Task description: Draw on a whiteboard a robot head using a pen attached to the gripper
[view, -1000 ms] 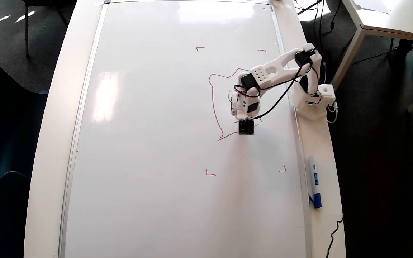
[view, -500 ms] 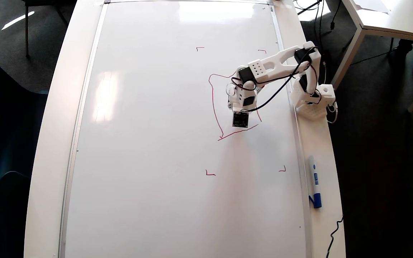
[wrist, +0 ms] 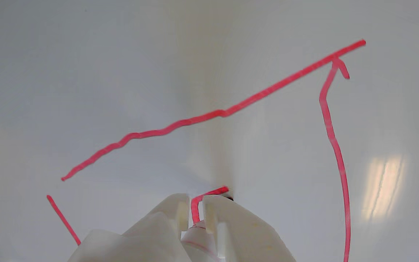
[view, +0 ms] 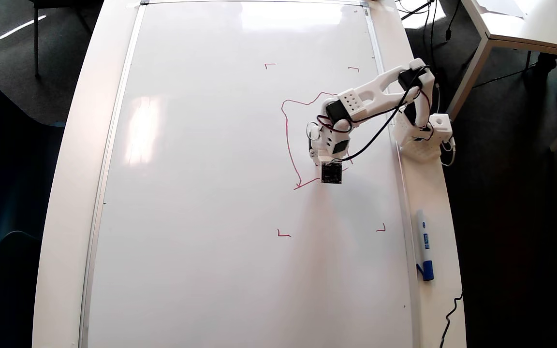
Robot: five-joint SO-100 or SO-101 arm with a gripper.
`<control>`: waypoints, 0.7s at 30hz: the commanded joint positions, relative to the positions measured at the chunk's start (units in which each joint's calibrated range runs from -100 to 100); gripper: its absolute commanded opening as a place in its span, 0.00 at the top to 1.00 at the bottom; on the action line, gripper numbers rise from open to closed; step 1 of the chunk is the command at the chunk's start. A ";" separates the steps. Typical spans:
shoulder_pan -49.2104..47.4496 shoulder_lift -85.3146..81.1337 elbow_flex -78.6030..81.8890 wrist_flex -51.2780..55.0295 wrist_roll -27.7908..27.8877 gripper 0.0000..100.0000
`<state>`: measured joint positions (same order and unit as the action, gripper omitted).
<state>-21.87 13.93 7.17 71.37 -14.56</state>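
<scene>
Closest to us in the wrist view, our gripper [wrist: 195, 209] comes in at 6 o'clock with its two white fingers [wrist: 175, 209] nearly together, a thin gap between them, pinched around the pen [wrist: 198, 236], which only peeks out low in that gap. Just past the tips there's a short red hooked stroke, and further out the robot head [wrist: 227, 111] outline runs toward 1 o'clock across the whiteboard [wrist: 86, 72]. From overhead, the drawing sits around 2 o'clock on the board, and a blue-capped marker [view: 424, 244] lies on the table [view: 433, 203] at 4 o'clock.

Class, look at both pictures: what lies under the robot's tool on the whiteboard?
Under the tool, a short new red stroke lies inside the red outline on the whiteboard. The pen tip and whatever is drawn beneath the arm are covered.
</scene>
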 commanded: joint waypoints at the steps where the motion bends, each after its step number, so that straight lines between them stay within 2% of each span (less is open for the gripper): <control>1: -1.81 0.20 0.23 -0.47 -0.24 0.99; 8: 2.31 -1.40 -2.77 0.48 -0.13 0.99; 21: 7.10 -16.83 -1.50 2.22 0.29 0.99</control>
<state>-16.82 2.16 5.07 73.14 -14.56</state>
